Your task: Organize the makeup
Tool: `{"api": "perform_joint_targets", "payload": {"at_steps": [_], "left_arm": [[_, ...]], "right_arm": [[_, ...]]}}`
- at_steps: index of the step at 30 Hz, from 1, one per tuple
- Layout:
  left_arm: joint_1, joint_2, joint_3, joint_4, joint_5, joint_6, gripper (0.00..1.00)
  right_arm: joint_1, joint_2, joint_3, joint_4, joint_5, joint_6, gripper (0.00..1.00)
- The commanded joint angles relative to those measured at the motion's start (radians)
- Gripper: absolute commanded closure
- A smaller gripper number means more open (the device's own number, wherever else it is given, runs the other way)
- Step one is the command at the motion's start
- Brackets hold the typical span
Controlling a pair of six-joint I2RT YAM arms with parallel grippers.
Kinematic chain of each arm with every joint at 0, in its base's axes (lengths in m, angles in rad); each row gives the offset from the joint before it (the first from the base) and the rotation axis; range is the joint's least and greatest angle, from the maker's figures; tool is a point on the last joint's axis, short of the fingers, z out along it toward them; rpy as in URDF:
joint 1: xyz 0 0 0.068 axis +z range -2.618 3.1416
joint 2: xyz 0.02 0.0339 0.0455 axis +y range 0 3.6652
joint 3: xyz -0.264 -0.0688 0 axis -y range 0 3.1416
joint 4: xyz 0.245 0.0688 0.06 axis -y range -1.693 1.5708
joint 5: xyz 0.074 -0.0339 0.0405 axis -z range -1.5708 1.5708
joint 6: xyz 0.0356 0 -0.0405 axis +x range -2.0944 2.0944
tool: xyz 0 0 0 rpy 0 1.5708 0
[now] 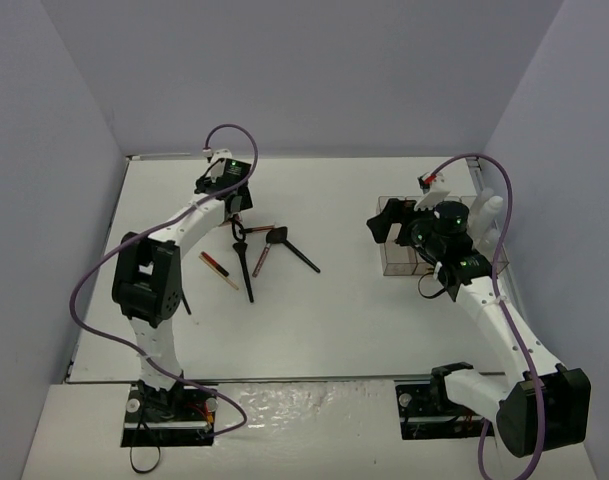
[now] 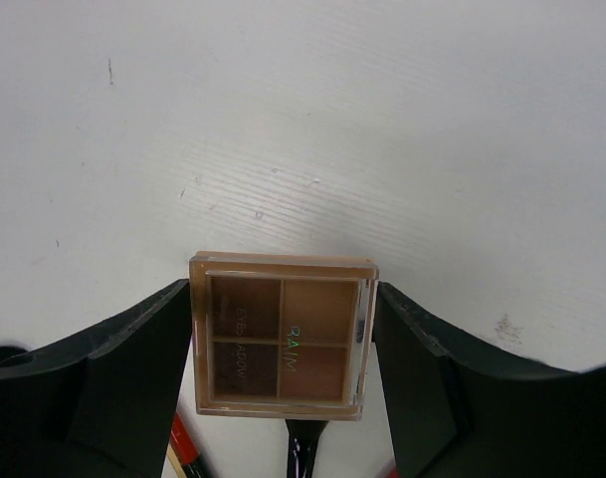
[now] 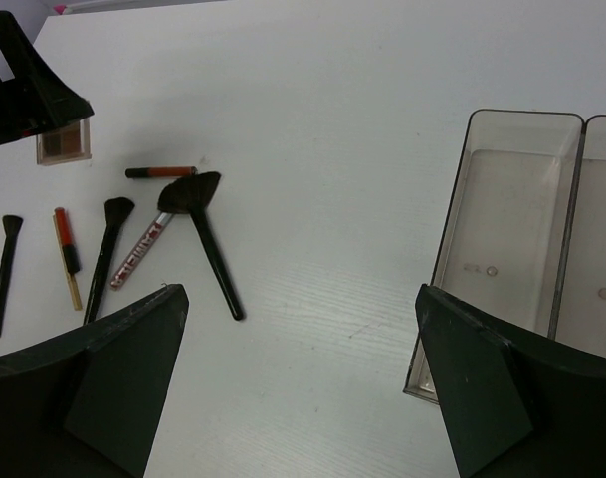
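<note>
The left gripper (image 2: 283, 294) is clamped on the eyeshadow palette (image 2: 281, 339), one finger against each side edge. The palette hangs well clear of the tabletop. To carry it well, I would hold the squeeze firm on those smooth side walls and keep the palette level. It should rise straight up over the loose items below before crossing to the organizer (image 3: 502, 219), then go down flat in one compartment. The right gripper (image 3: 301, 299) has its jaws wide apart on nothing, near the organizer, and should leave that path free.

Counted from near to far:
- one red-and-tan pencil (image 3: 64, 234)
- three black-handled brushes (image 3: 212, 261)
- one glittery tube (image 3: 135, 257)
- one red pencil (image 3: 160, 172)
- the one palette
- one organizer, with two compartments showing
</note>
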Motion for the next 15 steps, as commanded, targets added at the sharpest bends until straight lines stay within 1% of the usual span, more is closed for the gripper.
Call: {"api": "perform_joint_targets", "payload": {"at_steps": [1, 3, 5, 8, 11, 15], "left_arm": [[0.000, -0.164, 0.041, 0.090, 0.067, 0.010, 0.74], [-0.002, -0.213, 0.007, 0.112, 0.134, -0.040, 0.76], [-0.007, -0.274, -0.053, 0.154, 0.217, -0.126, 0.77], [-0.031, -0.349, -0.142, 0.234, 0.316, -0.231, 0.79], [-0.068, -0.417, -0.208, 0.305, 0.397, -0.230, 0.81], [-0.096, -0.504, -0.283, 0.383, 0.507, -0.126, 0.82]], "right_arm": [[0.011, -0.027, 0.022, 0.106, -0.100, -0.014, 0.04], [0.014, -0.032, 0.010, 0.142, -0.141, -0.004, 0.04], [0.021, -0.038, -0.006, 0.209, -0.189, 0.020, 0.04], [0.044, -0.036, -0.024, 0.301, -0.195, 0.075, 0.05], [0.088, -0.012, -0.015, 0.353, -0.200, 0.118, 0.05], [0.140, 0.018, 0.043, 0.327, -0.189, 0.112, 0.05]]}}
